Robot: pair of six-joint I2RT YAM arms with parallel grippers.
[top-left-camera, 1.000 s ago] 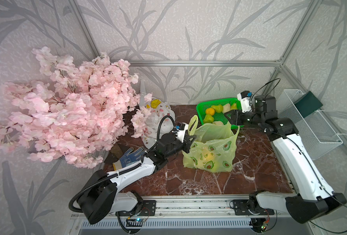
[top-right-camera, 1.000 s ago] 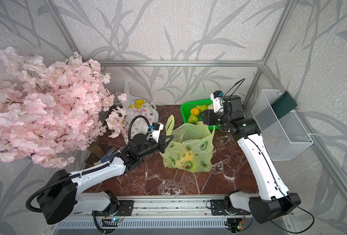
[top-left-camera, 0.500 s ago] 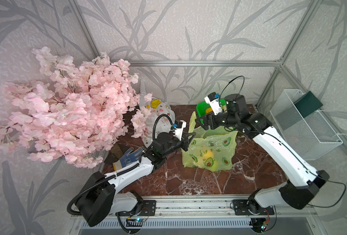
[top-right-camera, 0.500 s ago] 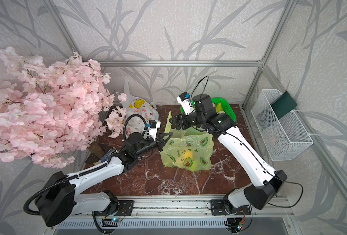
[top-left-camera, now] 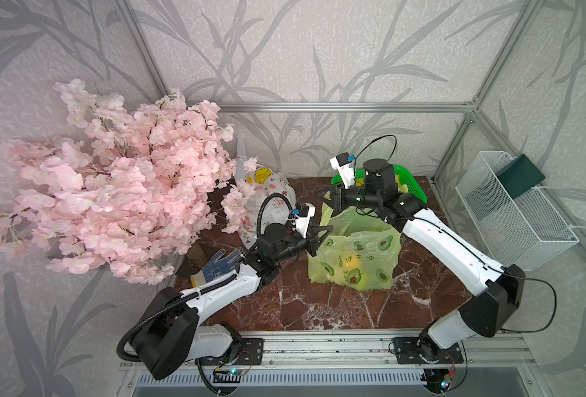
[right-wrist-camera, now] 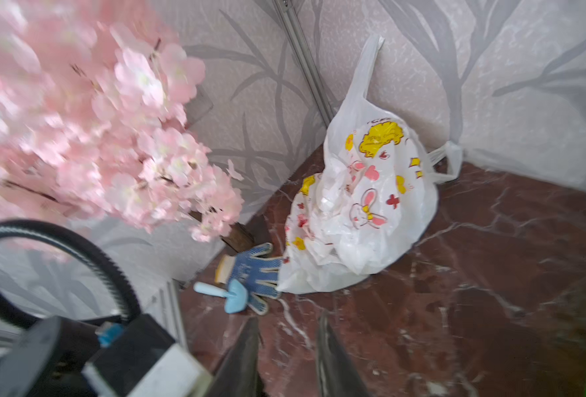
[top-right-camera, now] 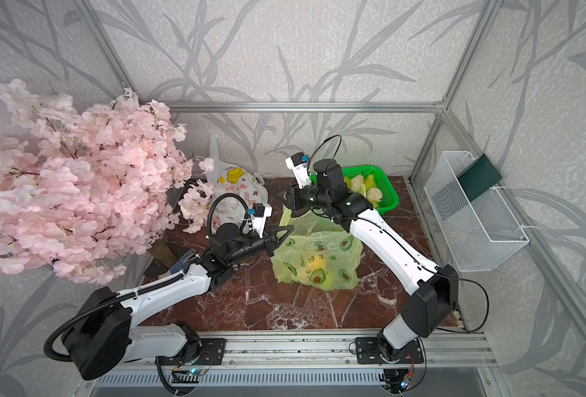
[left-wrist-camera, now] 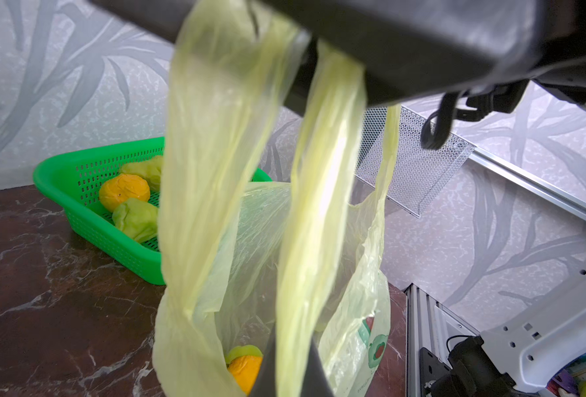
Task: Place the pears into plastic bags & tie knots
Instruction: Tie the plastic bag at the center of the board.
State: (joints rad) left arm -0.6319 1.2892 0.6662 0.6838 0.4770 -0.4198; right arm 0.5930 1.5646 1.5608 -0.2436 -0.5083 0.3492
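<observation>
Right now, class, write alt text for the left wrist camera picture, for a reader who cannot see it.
A see-through yellow-green bag stands open on a marble table, its long handles stretched upward, with a yellow pear at its bottom. Behind it, a green basket holds more pears. A white wire bin hangs on the wall beyond.

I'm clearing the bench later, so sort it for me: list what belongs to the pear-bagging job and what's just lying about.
Job: avocado-print bag, its handle clamped in the left pincer; pear inside it; pears in the green basket; white printed bag.
Lying about: pink blossom branch; blue glove; wire wall basket.
</observation>
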